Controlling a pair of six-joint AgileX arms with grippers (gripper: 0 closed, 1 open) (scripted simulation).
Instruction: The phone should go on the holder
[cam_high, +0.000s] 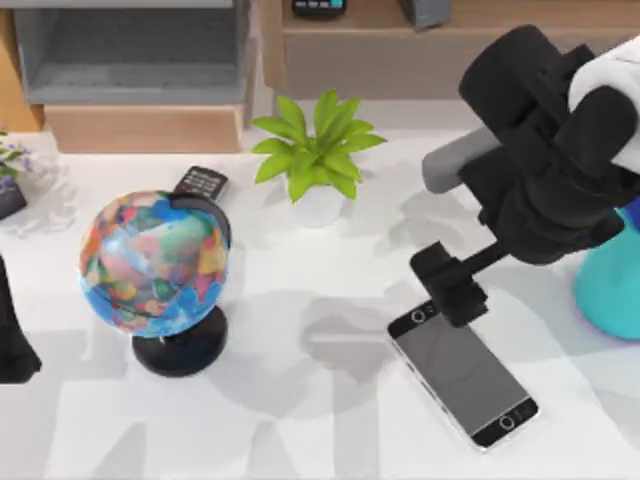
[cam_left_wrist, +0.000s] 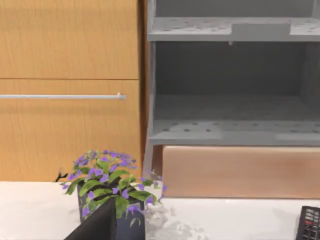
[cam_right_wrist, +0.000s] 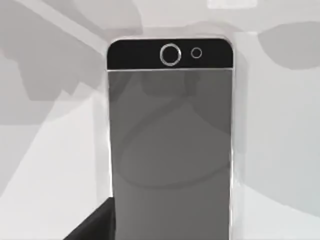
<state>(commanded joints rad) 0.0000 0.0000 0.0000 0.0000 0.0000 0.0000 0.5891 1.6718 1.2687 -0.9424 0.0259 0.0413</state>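
Observation:
The phone (cam_high: 462, 372) lies flat and slanted on the white table at the right of centre, grey screen up, black bands at both ends. In the right wrist view the phone (cam_right_wrist: 170, 145) is seen close and lengthwise. My right gripper (cam_high: 452, 286) hangs open just over the phone's far end, and one dark finger (cam_right_wrist: 92, 226) shows beside the phone's edge. A teal rounded piece (cam_high: 608, 288) at the right edge looks like the holder, largely hidden by my right arm. My left gripper (cam_high: 14, 340) stays parked at the left edge, open.
A globe (cam_high: 155, 262) on a black foot stands at the left, with a small black keypad device (cam_high: 201, 182) behind it. A green plant in a white pot (cam_high: 318, 158) is at the back centre. A purple-flowered plant (cam_left_wrist: 111, 186) stands before wooden cabinets and grey shelves (cam_left_wrist: 232, 132).

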